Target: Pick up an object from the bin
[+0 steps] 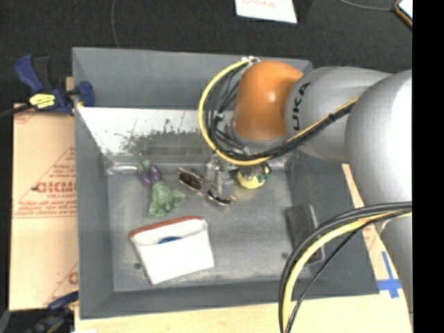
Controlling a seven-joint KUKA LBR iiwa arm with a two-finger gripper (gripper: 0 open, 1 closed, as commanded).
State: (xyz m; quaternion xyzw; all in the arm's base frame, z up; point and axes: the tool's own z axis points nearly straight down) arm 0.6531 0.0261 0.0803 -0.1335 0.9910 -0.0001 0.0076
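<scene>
Several small loose things lie on the scuffed, matte floor of a grey metal bin (94,207) with sloping walls. A thick, smooth silver arm (361,123) reaches in from the right. On its side the black letters "UKA" can be read, the start of the word hidden. A glossy, rounded orange cover (260,106) caps the wrist, and yellow-and-black cables (203,109) loop around it.

Below the cover the jaws point down into the middle of the bin. They end at the right end of a pair of sunglasses (198,181) with dark brown oval lenses, which lies flat near the bin's centre. Whether the jaws are open or closed cannot be told, nor whether they touch the sunglasses, and nothing can be seen held between them.

Just right of the jaws sits a small rounded yellow and white thing (252,179), partly under the wrist. Left of the sunglasses lies a lumpy green toy figure (164,199), and just above it a small purple piece (148,174). Towards the front left rests a white box (177,252), tilted, with a red rim along its top edge and a blue mark that cannot be read. A flat black rectangular block (302,222) lies near the right wall, well apart from the rest.
</scene>
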